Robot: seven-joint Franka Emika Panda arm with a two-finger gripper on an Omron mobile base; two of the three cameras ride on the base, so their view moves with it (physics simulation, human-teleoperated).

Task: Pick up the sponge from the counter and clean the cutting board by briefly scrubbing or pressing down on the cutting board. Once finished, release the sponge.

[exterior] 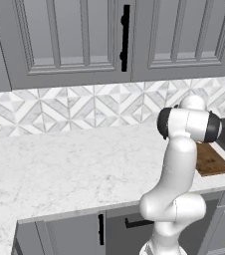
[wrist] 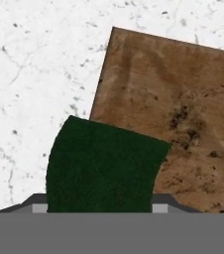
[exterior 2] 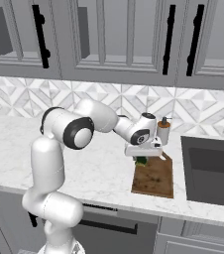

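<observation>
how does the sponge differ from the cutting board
The sponge is dark green and small; the cutting board is reddish-brown wood and far larger. The sponge is held in the shut pincer over the board's corner; the board lies flat on the counter. The board is rectangular; the sponge has curved sides.

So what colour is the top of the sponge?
Dark green. The sponge shows best in the hand view, overlapping the corner of the reddish-brown cutting board.

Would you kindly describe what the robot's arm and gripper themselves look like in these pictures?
The arm is made of smooth, rounded glossy white segments joined by dark grey-black bands. The gripper has a pale, boxy white hand with small dark finger tips. No cables or markings are visible.
</observation>
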